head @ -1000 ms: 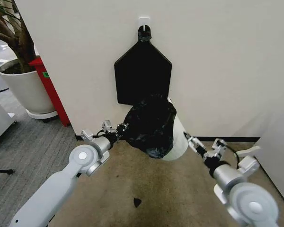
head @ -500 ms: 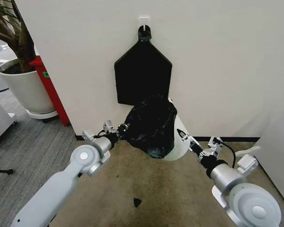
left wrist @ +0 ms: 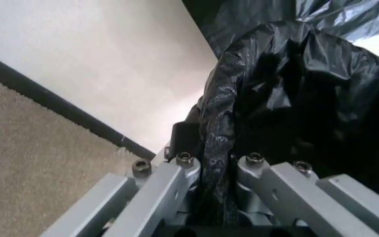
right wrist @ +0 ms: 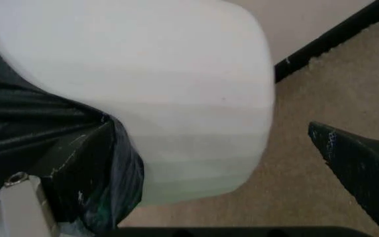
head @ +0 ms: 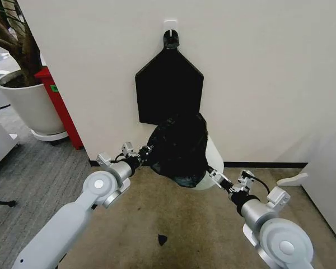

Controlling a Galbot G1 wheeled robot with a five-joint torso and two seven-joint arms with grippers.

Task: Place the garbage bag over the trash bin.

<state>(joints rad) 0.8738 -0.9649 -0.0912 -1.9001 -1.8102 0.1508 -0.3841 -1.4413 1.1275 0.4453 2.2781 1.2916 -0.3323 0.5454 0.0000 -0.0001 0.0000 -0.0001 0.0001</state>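
Note:
The crinkled black garbage bag (head: 176, 148) hangs over most of the white trash bin (head: 214, 162), which stands against the wall. The bin's right side and base stay bare. My left gripper (head: 147, 151) is at the bag's left edge, shut on a fold of the plastic; in the left wrist view the garbage bag (left wrist: 295, 98) runs down between the fingers (left wrist: 176, 180). My right gripper (head: 213, 175) is low at the bin's right side and open. In the right wrist view the trash bin (right wrist: 196, 94) sits between the spread fingers (right wrist: 360, 163), with the garbage bag (right wrist: 38, 133) by the other one.
A flat black bundle (head: 169, 89) hangs from a wall hook just above the bin. A large white plant pot (head: 28, 103) and a red stand (head: 59, 106) are at the left. A small black scrap (head: 162, 239) lies on the carpet. A white panel (head: 325, 179) stands at the right.
My right gripper has moved in and down to the bin's lower right side. The bag now covers slightly more of the bin. The left gripper has held still.

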